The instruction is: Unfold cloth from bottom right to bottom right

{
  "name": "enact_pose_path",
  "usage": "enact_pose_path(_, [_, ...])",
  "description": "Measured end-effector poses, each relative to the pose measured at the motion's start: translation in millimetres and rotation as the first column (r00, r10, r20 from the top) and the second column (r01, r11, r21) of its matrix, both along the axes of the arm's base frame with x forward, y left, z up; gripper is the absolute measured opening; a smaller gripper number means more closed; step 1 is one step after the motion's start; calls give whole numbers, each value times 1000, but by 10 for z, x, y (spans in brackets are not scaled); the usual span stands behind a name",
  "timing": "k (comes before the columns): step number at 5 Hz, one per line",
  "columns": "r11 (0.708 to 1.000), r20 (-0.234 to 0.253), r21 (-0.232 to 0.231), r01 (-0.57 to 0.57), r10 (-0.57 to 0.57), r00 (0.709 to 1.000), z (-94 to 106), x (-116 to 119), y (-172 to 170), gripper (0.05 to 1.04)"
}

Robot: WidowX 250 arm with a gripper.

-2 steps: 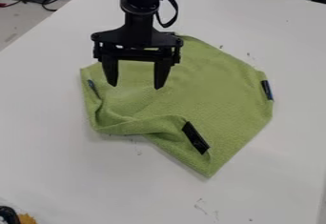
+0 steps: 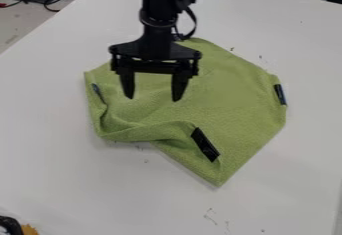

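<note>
Desk (image 2: 50, 159): supporting everything, stretching out left of the jaws. Green cloth (image 2: 230, 99): lying beneath and around the jaws, partly folded. Blue tag (image 2: 98, 92): sitting on the cloth's edge, left of the jaws. Rolled fold (image 2: 143, 132): running in front of the jaws. Jaws: hanging over the cloth, standing wide, holding nothing. Black label (image 2: 205, 144): slanting across the fold's end, in front and right of the jaws. Handling, as judged: the cloth is looking light, soft, limp, unbreakable; the flap beside the label is offering the best pinch, while a deep bite is risking both layers.
</note>
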State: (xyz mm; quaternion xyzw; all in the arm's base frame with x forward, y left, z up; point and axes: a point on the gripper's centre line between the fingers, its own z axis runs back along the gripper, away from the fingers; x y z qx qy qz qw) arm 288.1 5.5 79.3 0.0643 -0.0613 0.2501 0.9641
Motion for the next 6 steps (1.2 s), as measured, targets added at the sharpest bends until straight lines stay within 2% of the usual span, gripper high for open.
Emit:
enact_pose_path(1, [997,41,-8,-70,71,997,-76,63,-188,1001])
enact_pose_path(2, [960,90,-24,-279,280,956,-128,48,-479,1001])
enact_pose_path(3, [898,75,-71,-434,438,896,-261,-62,-633,1001])
enact_pose_path(4, [868,34,-109,-484,490,871,-339,-175,-776,1001])
enact_pose_path(5, [860,19,-97,-502,506,863,-451,-222,-791,1001])
enact_pose_path(6, [867,37,-112,-485,492,870,-585,-196,-780,1001])
